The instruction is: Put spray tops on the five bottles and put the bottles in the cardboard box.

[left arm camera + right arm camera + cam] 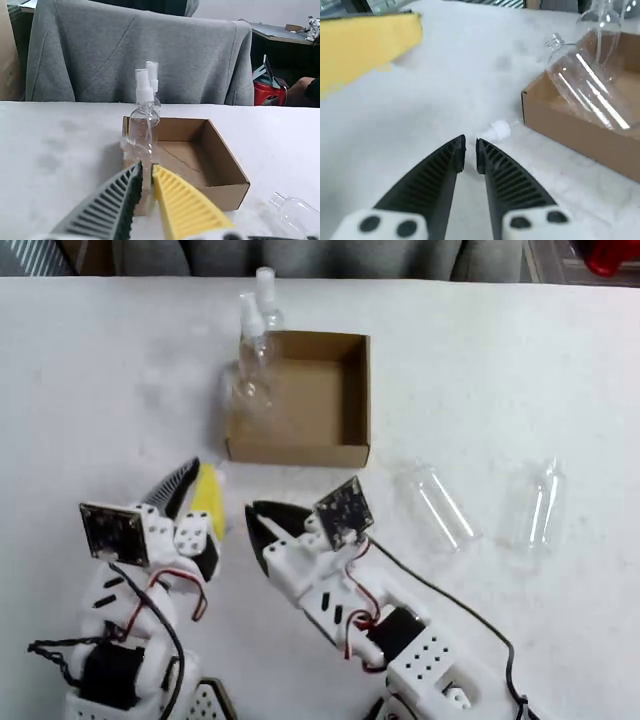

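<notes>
The right gripper point(470, 147), nearly closed and empty, points at a white spray top point(497, 131) lying just beside the cardboard box point(580, 137). It is probably best to open wider, straddle the top squarely, then close gently so it cannot skitter away.

The white bench point(560, 370) shows faint grey smudges point(50, 160) toward 10 o'clock. Past its 12 o'clock edge a grey cloth point(135, 55) drapes a chair back. A red object point(612, 255) sits beyond 1 o'clock.
</notes>
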You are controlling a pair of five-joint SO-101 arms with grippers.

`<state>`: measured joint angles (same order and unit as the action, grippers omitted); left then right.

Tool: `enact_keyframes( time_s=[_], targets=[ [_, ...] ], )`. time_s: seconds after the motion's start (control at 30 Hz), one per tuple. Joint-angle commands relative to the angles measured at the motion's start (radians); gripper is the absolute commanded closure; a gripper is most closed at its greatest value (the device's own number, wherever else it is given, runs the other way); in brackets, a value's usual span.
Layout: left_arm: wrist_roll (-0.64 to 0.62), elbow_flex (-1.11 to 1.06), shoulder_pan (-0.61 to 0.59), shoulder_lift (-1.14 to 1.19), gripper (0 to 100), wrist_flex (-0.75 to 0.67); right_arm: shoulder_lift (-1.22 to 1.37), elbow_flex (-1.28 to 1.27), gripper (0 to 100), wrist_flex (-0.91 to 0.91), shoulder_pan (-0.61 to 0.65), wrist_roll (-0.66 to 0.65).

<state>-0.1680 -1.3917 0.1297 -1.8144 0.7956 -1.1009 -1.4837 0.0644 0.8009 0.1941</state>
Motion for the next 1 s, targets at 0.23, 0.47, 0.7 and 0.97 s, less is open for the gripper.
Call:
enact_keyframes(
  time_s=[0.23, 0.47, 0.7, 0.97],
  targets=[
    [0.000, 0.124, -0.166, -0.016, 98, 0.080, -0.131, 0.305, 98.3, 0.613, -0.033, -0.101],
    [0.000, 0.144, -0.188, -0.012, 98, 0.181, -0.364, 0.334, 98.3, 0.707, -0.193, -0.117],
    [0.000, 0.146, -0.211, -0.010, 98, 0.193, -0.340, 0.348, 98.3, 0.702, -0.232, -0.160],
    [0.005, 0.189, -0.211, 0.120, 98, 0.210, -0.104, 0.480, 98.3, 0.710, -0.275, -0.160]
  ],
)
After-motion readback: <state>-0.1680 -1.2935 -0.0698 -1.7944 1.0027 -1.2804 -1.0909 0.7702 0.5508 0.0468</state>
